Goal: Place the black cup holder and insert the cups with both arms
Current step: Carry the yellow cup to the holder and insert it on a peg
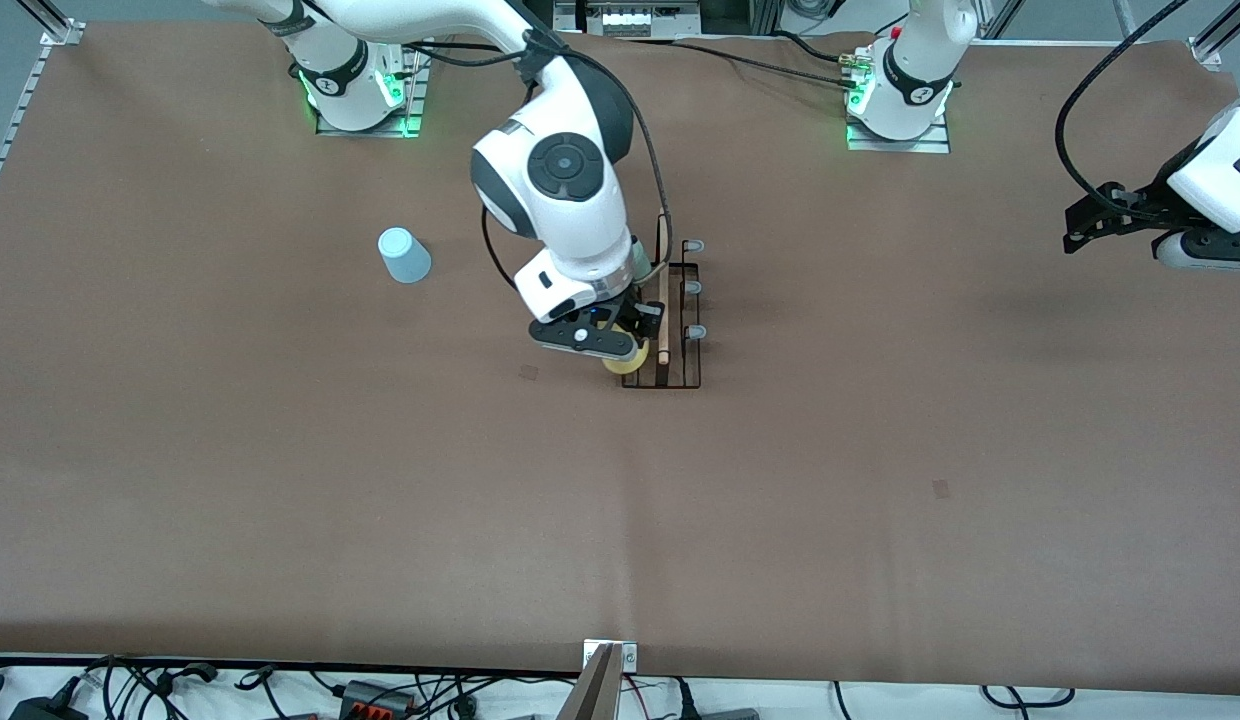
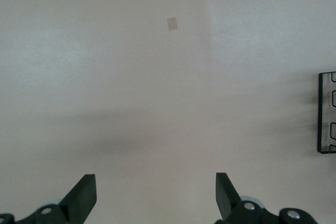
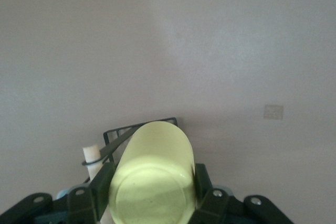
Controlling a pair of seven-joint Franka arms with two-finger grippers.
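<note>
The black cup holder (image 1: 680, 375) stands mid-table with its wooden rod handle (image 1: 663, 300) and grey-blue pegs (image 1: 696, 332). My right gripper (image 1: 620, 348) is shut on the yellow cup (image 1: 625, 362) and holds it over the holder's end nearer the front camera. In the right wrist view the yellow cup (image 3: 157, 145) sits between the fingers (image 3: 102, 182), with the holder's wire (image 3: 139, 128) just past it. A pale green cup (image 1: 641, 262) shows partly beside the right wrist. The light blue cup (image 1: 405, 255) stands upside down toward the right arm's end. My left gripper (image 1: 1073, 230) is open, empty and waits at the left arm's end.
The left wrist view shows the left gripper (image 2: 155, 195) over bare table, with the holder's edge (image 2: 326, 114) at the side. A small tape patch (image 1: 940, 489) lies on the brown table cover. Cables run along the table's front edge (image 1: 380, 690).
</note>
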